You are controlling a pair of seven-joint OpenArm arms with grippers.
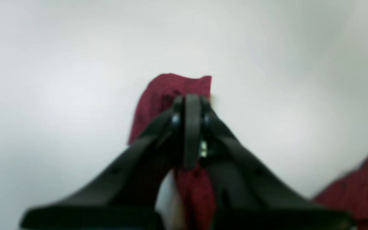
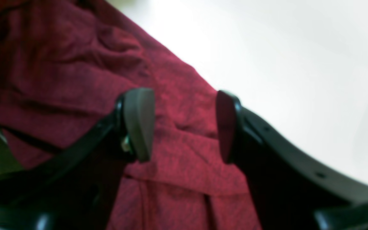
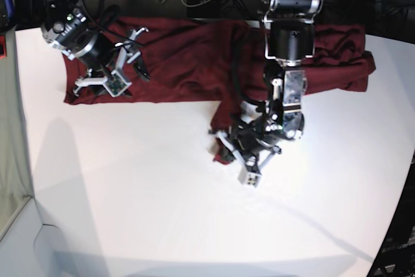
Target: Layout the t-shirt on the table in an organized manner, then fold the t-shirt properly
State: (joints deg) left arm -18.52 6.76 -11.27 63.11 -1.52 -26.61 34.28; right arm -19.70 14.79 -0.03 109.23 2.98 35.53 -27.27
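Maroon knit fabric, the t-shirt [image 3: 194,56], lies spread along the far edge of the white tabletop [image 3: 142,212] in the base view. Its long axis runs side to side across that far edge, from one end near the right arm to the other end past the left arm. The cloth is rumpled, with folds and ridges along its length. From the t-shirt's near edge, roughly at its middle, a narrow tongue of fabric stretches toward the tabletop's centre.

The left claw [image 1: 192,102] is closed tight on that tongue of the t-shirt [image 1: 171,92]. In the left wrist view its two black fingers meet, with red cloth bunched beyond the tips and a strip of it hanging between the finger bases. More of the t-shirt shows at that view's lower right corner.

The right claw [image 2: 184,124] stands open above the t-shirt [image 2: 75,64], its fingers [image 2: 139,121] parted with wrinkled cloth visible in the gap. It grips nothing. White tabletop [image 2: 283,64] lies just past the t-shirt's straight edge there.
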